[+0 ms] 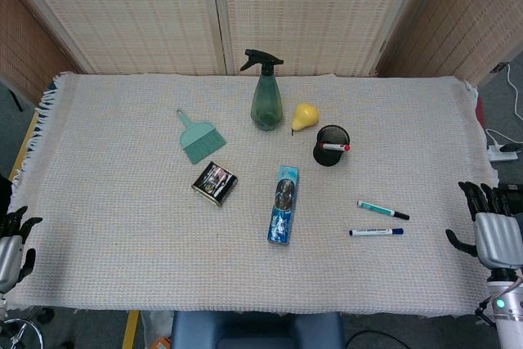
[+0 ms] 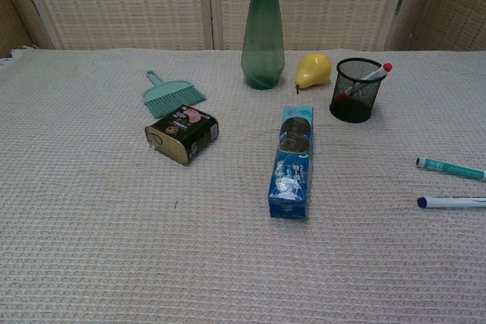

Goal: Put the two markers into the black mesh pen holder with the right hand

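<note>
A black-capped marker and a blue-capped marker lie side by side on the cloth at the right. The black mesh pen holder stands upright behind them, with a red-capped marker leaning inside it. My right hand hovers at the table's right edge, fingers apart and holding nothing, well right of the markers. My left hand rests off the left edge, fingers apart and empty. Neither hand shows in the chest view.
A green spray bottle and a yellow pear stand behind the holder. A blue snack packet, a dark tin and a small teal brush lie mid-table on the woven cloth.
</note>
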Robot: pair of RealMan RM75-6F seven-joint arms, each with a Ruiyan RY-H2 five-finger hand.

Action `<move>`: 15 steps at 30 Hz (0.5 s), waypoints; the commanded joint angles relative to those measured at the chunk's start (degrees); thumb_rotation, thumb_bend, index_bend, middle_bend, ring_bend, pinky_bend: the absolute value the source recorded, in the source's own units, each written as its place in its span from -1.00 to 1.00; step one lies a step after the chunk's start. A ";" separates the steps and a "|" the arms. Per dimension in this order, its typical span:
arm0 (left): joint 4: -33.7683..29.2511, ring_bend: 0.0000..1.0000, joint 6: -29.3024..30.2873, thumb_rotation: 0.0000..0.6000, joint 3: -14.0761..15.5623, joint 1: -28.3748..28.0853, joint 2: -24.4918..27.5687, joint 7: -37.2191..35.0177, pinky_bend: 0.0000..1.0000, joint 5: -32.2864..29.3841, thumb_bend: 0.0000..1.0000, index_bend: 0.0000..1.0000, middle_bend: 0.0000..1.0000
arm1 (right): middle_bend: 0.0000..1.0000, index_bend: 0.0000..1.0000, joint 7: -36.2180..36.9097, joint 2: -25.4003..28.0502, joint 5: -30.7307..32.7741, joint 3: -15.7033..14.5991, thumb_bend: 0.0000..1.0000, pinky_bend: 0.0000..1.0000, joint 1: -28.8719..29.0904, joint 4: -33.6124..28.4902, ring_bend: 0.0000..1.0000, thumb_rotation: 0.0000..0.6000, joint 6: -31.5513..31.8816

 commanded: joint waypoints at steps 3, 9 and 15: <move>0.14 -0.98 -0.07 1.00 -0.16 -0.08 -0.01 -0.11 -0.45 -0.28 0.01 -0.56 -1.00 | -0.85 -0.82 -0.10 0.12 1.01 0.06 -0.65 -1.00 0.14 0.28 -0.99 1.00 -1.34; -0.17 -0.98 0.41 1.00 -0.02 0.01 0.14 -0.15 -0.45 0.51 0.01 -0.56 -1.00 | -0.85 -0.73 -0.21 0.41 0.68 -0.14 -0.65 -1.00 0.38 -0.43 -0.99 1.00 -2.08; -0.50 -0.98 0.73 1.00 0.05 0.11 0.28 -0.15 -0.45 0.89 0.01 -0.56 -1.00 | -0.85 -0.61 0.89 0.28 -1.02 -0.63 -0.65 -1.00 0.55 -0.87 -0.98 1.00 -2.09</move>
